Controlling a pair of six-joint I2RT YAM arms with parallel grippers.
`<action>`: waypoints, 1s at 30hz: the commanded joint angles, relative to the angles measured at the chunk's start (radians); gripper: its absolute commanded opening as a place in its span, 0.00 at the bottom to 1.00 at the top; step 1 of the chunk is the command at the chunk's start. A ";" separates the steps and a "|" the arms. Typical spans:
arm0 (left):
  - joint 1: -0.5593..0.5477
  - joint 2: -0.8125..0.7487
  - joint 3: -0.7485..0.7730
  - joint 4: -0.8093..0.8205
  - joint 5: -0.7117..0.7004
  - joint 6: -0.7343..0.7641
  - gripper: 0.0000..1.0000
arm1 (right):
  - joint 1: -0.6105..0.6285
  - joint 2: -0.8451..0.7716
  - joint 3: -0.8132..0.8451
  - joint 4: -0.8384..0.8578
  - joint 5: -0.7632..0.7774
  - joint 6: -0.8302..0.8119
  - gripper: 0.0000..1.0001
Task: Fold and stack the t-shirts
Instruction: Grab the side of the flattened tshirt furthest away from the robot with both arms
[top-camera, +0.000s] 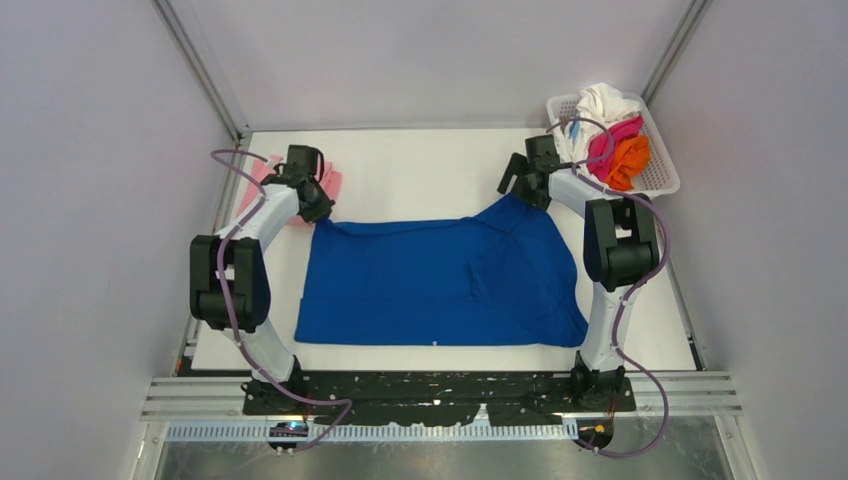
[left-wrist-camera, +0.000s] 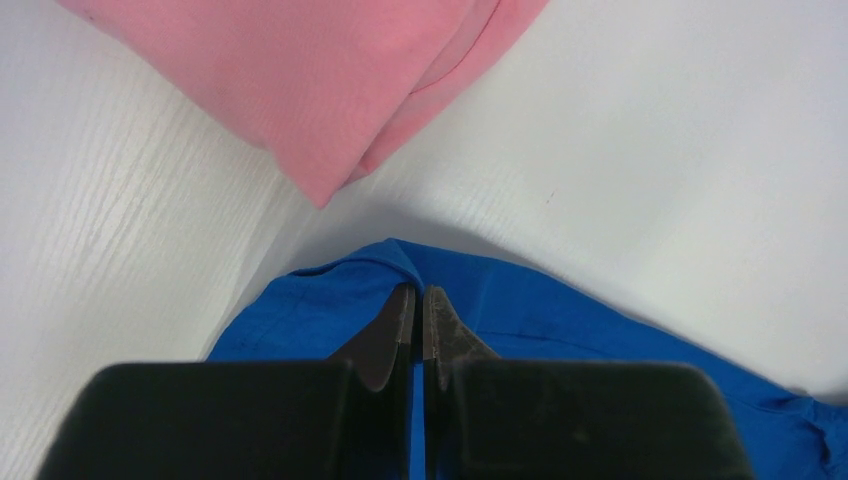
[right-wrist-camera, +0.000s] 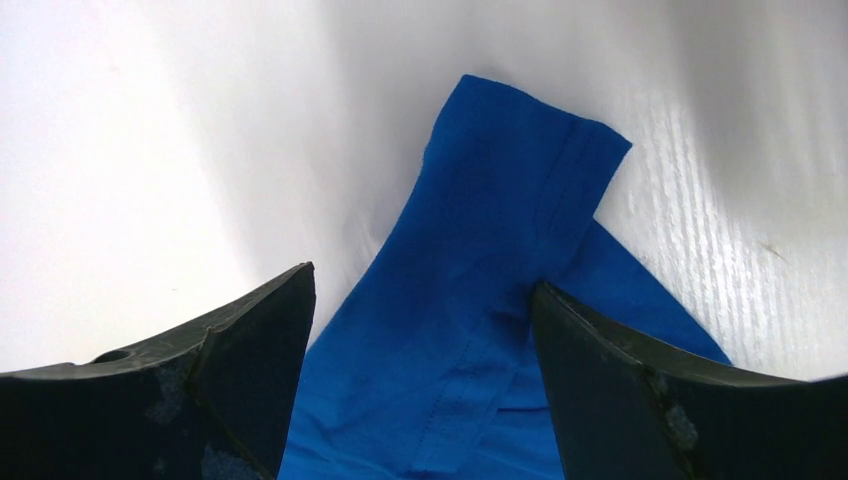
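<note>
A blue t-shirt (top-camera: 440, 285) lies spread flat in the middle of the white table (top-camera: 420, 160). A basket (top-camera: 662, 165) of more shirts (top-camera: 620, 145) sits at the far right, and a pink t-shirt (top-camera: 333, 182) at the far left. The left gripper (left-wrist-camera: 418, 300) is pinched closed on the blue shirt's far-left corner, while the right gripper (right-wrist-camera: 422, 285) stands wide over its far-right corner.

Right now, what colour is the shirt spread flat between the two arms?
The shirt is royal blue; the top view shows it best.
</note>
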 joint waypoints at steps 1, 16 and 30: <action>0.006 -0.046 0.009 0.027 0.007 0.012 0.00 | -0.002 0.004 0.051 0.119 -0.044 0.034 0.84; 0.007 -0.046 0.012 0.022 0.008 0.014 0.00 | -0.003 -0.039 -0.002 0.109 -0.033 0.004 0.71; 0.007 -0.039 0.016 0.027 0.019 0.021 0.00 | -0.011 -0.065 -0.066 0.083 -0.003 -0.049 0.73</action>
